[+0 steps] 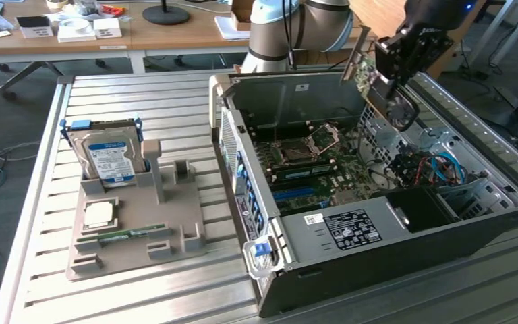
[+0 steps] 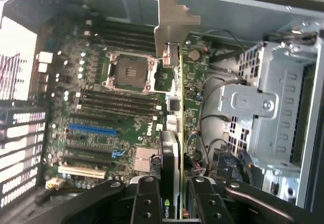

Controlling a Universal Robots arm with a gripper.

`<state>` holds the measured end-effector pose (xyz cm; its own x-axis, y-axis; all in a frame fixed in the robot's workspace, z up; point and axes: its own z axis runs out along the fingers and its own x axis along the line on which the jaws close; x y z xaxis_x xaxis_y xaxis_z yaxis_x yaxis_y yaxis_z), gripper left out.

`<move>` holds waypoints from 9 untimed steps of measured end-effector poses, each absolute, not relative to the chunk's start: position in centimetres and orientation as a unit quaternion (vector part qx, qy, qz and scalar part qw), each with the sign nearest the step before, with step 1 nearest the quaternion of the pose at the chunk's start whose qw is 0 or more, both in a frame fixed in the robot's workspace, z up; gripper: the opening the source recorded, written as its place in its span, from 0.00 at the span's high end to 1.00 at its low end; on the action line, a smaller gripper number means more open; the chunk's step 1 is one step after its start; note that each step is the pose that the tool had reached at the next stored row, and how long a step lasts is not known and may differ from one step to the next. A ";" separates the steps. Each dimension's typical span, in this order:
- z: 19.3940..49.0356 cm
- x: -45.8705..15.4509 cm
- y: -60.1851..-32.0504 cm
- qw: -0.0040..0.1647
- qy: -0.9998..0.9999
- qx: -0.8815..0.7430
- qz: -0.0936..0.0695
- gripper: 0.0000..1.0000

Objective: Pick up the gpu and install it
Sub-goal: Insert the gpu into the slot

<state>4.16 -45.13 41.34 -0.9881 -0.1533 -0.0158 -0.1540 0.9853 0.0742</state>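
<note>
Jaws pinched partway in on the graphics card, one finger on each flat face: that is the grip you have.

Exterior view: the gripper [image 1: 394,64] hangs over the far corner of the open computer case [image 1: 241,155], toward the exterior view's right. The graphics card [image 1: 364,71] hangs from it on edge, above the motherboard [image 1: 331,169] and clear of it, though how far clear is hard to judge from this angle. Outside the case, on the slatted table [image 1: 106,101], a hard drive [image 1: 110,158] and a memory stick [image 1: 124,235] sit in a grey holder, well apart from the work.

Wrist view: you look along the graphics card [image 2: 171,153] edge-on. Its long axis runs straight away from the gripper [image 2: 174,183], with the silver bracket [image 2: 174,27] at the far end, near the case wall. The dark cooler faces the side where the blue slot [image 2: 93,130] lies. That slot appears to sit off to that side, not under the card's edge. On the other side, cables and a metal drive cage [image 2: 263,107] stand close, so room is tight there. The processor socket [image 2: 126,72] is bare and near the card's far half.
</note>
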 end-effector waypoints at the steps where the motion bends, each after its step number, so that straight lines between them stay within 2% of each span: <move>1: 41.3 4.2 -45.1 0.005 0.996 -0.086 0.038 0.73; 9: 41.2 4.2 -45.1 0.002 0.987 -0.158 0.038 0.73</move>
